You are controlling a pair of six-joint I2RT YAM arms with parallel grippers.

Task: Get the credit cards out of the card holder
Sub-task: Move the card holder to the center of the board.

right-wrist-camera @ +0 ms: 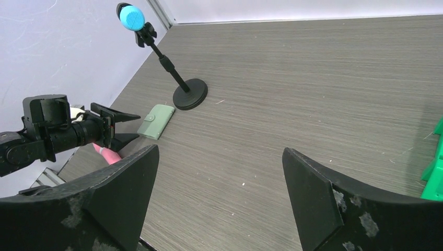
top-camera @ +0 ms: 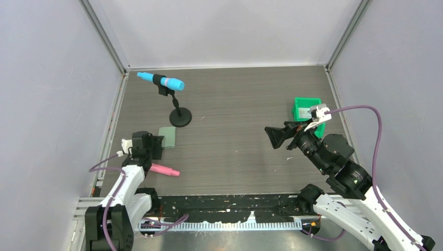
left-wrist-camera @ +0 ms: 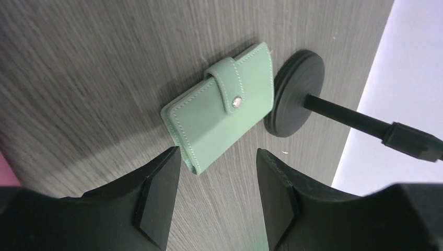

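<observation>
The card holder point(top-camera: 167, 137) is a pale green wallet lying flat on the table, folded shut with its snap strap fastened. It also shows in the left wrist view point(left-wrist-camera: 222, 107) and the right wrist view point(right-wrist-camera: 156, 121). No credit cards show; the pockets are hidden inside. My left gripper point(top-camera: 158, 145) is open and empty just short of the wallet's near edge, jaws either side of its corner point(left-wrist-camera: 218, 157); the right wrist view shows it too point(right-wrist-camera: 135, 126). My right gripper point(top-camera: 271, 138) is open and empty above the table's right half point(right-wrist-camera: 220, 151).
A black microphone stand base point(top-camera: 180, 118) touches the wallet's far side point(left-wrist-camera: 294, 93), holding a blue microphone point(top-camera: 162, 81). A pink pen point(top-camera: 164, 170) lies near my left arm. A bright green bin point(top-camera: 308, 112) sits at the right, behind my right gripper.
</observation>
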